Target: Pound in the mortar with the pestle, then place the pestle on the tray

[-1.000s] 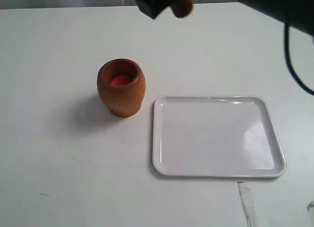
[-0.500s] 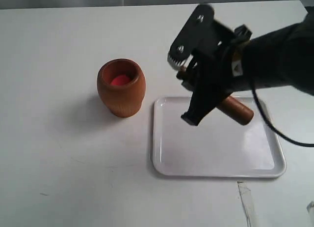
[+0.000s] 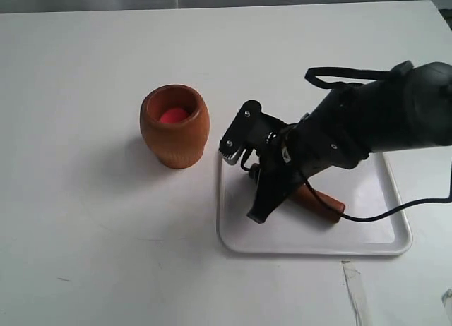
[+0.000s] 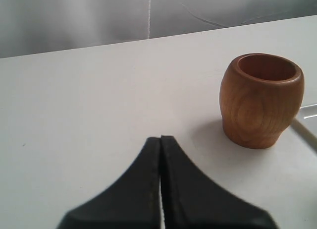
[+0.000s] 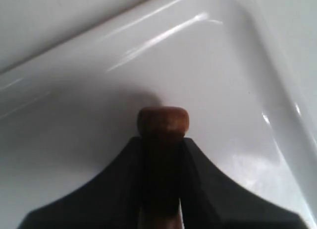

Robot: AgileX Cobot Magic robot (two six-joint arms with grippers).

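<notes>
The light reddish-brown mortar (image 3: pixel 174 125) stands upright on the white table, left of the tray, with something red-pink inside; it also shows in the left wrist view (image 4: pixel 261 99). My right gripper (image 3: pixel 254 188) is low over the white tray (image 3: pixel 378 238), shut on the dark pestle (image 3: pixel 318 201), whose thick end lies on the tray floor. In the right wrist view the pestle's knob (image 5: pixel 163 120) sticks out between the fingers (image 5: pixel 208 179) over the tray (image 5: pixel 237 65). My left gripper (image 4: pixel 160 140) is shut and holds nothing, a short way from the mortar.
A strip of clear tape (image 3: pixel 355 287) lies on the table in front of the tray. A black cable (image 3: pixel 395 209) trails from the right arm over the tray's right side. A grey wall (image 4: pixel 74 16) runs behind the table's far edge.
My right gripper has come down from the top of the view with the pestle, turning it from high above the table to low on the tray. The mortar has not moved.
</notes>
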